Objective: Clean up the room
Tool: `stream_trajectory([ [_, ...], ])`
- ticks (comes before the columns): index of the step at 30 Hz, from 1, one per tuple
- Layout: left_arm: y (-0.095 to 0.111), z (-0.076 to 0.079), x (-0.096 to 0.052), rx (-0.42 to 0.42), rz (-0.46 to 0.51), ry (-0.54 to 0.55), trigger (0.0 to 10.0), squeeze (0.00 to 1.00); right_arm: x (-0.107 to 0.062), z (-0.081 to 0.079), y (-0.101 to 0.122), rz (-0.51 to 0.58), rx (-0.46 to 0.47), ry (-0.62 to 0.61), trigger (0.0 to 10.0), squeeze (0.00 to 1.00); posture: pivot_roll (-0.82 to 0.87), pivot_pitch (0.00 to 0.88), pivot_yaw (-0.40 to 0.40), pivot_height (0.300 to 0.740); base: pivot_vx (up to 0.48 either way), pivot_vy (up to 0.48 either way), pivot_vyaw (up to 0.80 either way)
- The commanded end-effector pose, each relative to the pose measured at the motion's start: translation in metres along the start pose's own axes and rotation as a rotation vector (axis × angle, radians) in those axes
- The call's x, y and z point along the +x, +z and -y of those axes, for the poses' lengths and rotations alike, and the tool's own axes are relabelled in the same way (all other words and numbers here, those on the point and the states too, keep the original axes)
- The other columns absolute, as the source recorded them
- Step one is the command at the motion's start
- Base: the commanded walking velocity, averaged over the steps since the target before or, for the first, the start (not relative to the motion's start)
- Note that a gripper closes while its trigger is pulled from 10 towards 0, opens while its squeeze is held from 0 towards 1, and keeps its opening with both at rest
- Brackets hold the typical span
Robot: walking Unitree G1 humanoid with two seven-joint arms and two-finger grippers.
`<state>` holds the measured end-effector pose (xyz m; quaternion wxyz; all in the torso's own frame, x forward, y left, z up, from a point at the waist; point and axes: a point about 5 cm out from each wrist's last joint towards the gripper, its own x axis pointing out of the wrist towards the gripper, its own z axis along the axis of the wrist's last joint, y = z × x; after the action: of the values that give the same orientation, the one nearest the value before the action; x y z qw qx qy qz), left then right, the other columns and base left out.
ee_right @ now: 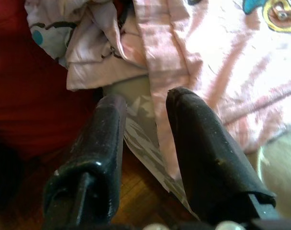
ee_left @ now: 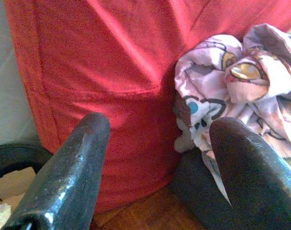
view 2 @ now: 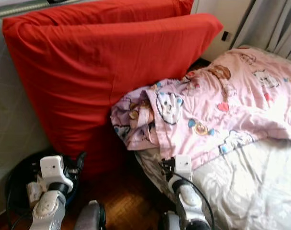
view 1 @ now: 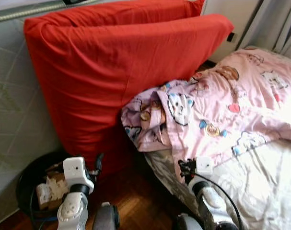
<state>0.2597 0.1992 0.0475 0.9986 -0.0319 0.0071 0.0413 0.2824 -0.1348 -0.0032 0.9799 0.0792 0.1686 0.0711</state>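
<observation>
A pink cartoon-print blanket (view 1: 222, 105) lies bunched on the bed, its crumpled end (ee_left: 231, 81) hanging over the bed's corner beside two big red cushions (view 1: 116, 72) that lean against the wall. My left gripper (view 1: 98, 164) is low in front of the cushions, open, with nothing between its fingers (ee_left: 83, 153). My right gripper (view 1: 184, 167) hovers at the bed's edge just below the blanket's hem (ee_right: 183, 57). It is open, and its fingers (ee_right: 193, 143) point at the hem and the grey sheet.
A black bin (view 1: 28, 175) holding crumpled paper (view 1: 49, 189) stands on the wood floor (view 1: 131, 191) at my lower left, against a pale quilted wall panel (view 1: 11, 120). A pale grey sheet (view 1: 265, 182) covers the bed. Curtains (view 1: 279, 24) hang at the far right.
</observation>
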Motion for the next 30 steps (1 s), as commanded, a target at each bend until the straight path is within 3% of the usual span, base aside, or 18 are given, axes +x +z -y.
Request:
stream_trajectory([
  [1,-0.0031,0.0007,-0.0019,-0.001,-0.02,-0.002,10.0,0.0,-0.0018,0.0017,-0.004,-0.017,0.001,-0.006,10.0,0.0,0.0,0.113,-0.034,0.603,0.0,0.0,0.0],
  [19,-0.004,-0.001,-0.0024,0.003,-0.037,-0.005,10.0,0.0,-0.0024,-0.0026,-0.0078,-0.039,-0.016,0.028,10.0,0.0,0.01,0.12,-0.028,0.603,0.0,0.0,0.0],
  [25,-0.0042,-0.001,-0.002,0.004,-0.04,-0.005,10.0,0.0,-0.0027,-0.005,-0.0083,-0.034,-0.006,0.048,10.0,0.0,0.01,0.12,-0.026,0.603,0.0,0.0,0.61],
  [30,-0.0043,-0.0005,-0.0012,0.003,-0.041,-0.007,10.0,0.0,-0.003,-0.0031,-0.008,-0.027,0.016,0.031,10.0,0.0,0.01,0.121,-0.025,0.603,0.0,0.0,0.0],
])
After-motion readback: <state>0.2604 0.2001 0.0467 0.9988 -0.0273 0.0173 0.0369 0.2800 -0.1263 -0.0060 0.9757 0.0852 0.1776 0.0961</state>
